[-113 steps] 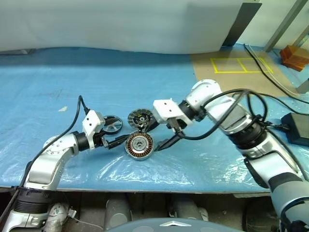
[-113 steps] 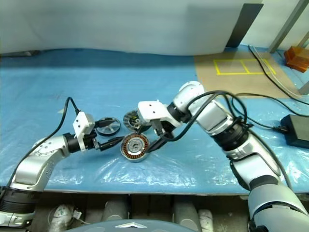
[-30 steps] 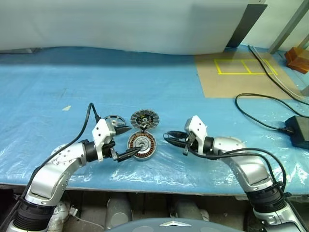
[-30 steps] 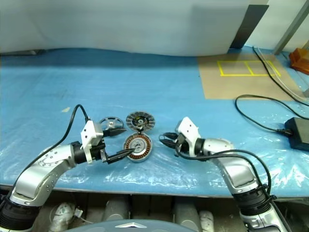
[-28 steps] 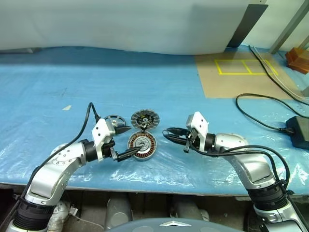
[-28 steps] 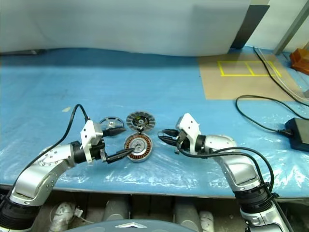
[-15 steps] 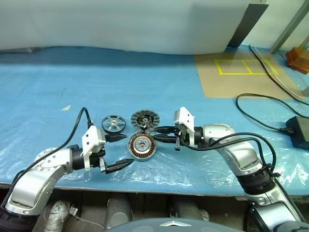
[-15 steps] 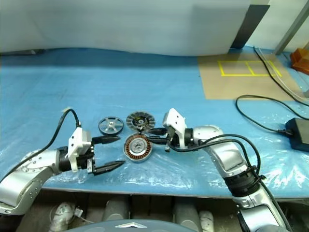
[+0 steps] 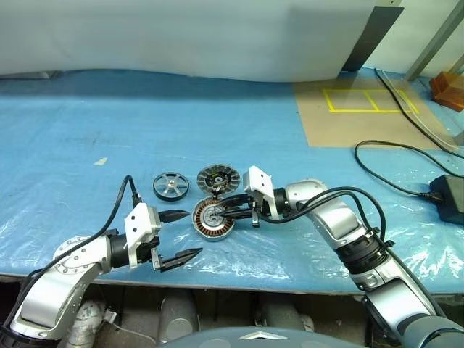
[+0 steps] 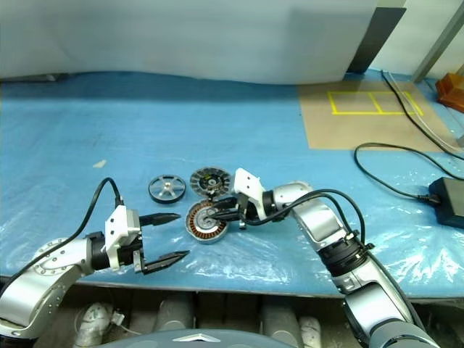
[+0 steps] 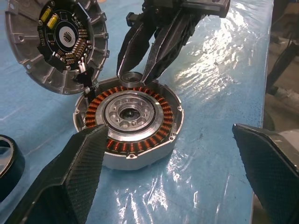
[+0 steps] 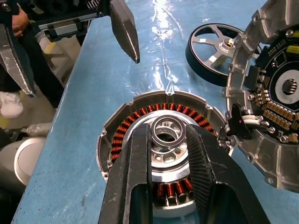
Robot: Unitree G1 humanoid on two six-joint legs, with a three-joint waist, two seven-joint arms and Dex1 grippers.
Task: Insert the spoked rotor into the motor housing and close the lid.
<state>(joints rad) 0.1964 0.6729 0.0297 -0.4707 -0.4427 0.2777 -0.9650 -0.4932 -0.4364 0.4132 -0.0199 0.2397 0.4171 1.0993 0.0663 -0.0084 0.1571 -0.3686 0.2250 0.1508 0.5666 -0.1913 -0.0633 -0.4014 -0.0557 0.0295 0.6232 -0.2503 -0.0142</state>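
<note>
The motor housing (image 9: 212,220) lies open on the blue sheet, copper windings ringing its metal centre (image 11: 140,122). My right gripper (image 12: 166,135) reaches in from the right and is shut on a small silver ring (image 12: 164,121), held just over the housing's centre. The ribbed lid (image 9: 217,178) lies face up right behind the housing, joined to it by short wires. Left of the lid lies the spoked rotor (image 9: 170,185), flat and untouched. My left gripper (image 9: 194,233) hangs open in front and to the left of the housing, apart from it, with nothing between its fingers.
The table is covered with a blue sheet under clear plastic (image 9: 109,130); its front edge runs just nearer me than my left gripper. A black cable and power brick (image 9: 449,196) lie at the far right. A brown board with yellow tape (image 9: 362,98) lies at the back right.
My right gripper swung left, from beside the housing to over its centre. My left gripper drew back from the housing toward the front left, uncovering the rotor.
</note>
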